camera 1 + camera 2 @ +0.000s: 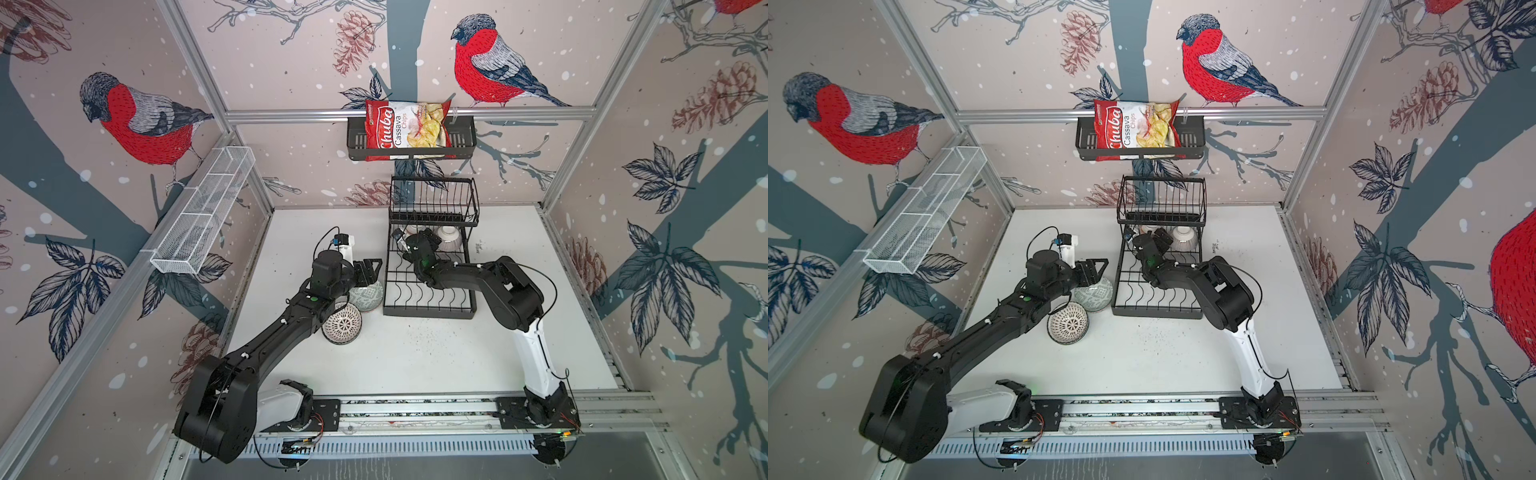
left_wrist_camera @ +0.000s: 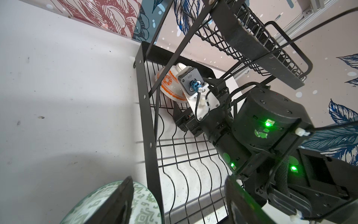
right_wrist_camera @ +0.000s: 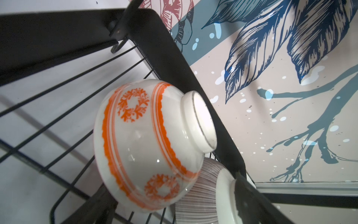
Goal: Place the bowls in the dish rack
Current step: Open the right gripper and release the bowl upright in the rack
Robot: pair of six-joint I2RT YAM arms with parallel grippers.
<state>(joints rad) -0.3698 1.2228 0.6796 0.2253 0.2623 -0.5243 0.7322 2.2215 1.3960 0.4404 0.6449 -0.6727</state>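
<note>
The black dish rack [image 1: 430, 309] [image 1: 1158, 311] stands at the back middle of the table. My right gripper [image 1: 409, 243] [image 3: 170, 210] reaches into its lower tier and is open. Just beyond its jaws the orange floral bowl [image 3: 143, 139] [image 2: 167, 85] leans upside down on the rack's back wall. A pink-lined bowl [image 1: 449, 240] [image 3: 197, 195] rests next to it. Left of the rack, my left gripper [image 1: 368, 270] [image 2: 179, 186] hangs open over the grey-green bowl [image 1: 368, 297] [image 2: 147, 201], one finger [image 2: 120, 201] across it. A black-white dotted bowl [image 1: 341, 323] [image 1: 1068, 323] lies nearer.
The rack's upper basket tier [image 1: 434, 199] overhangs the two racked bowls. A black slotted shelf [image 1: 461, 139] with a chips bag [image 1: 405, 126] hangs on the back wall. A white mesh basket [image 1: 203, 212] runs along the left wall. My right arm [image 2: 261, 124] crosses the rack's wavy wires.
</note>
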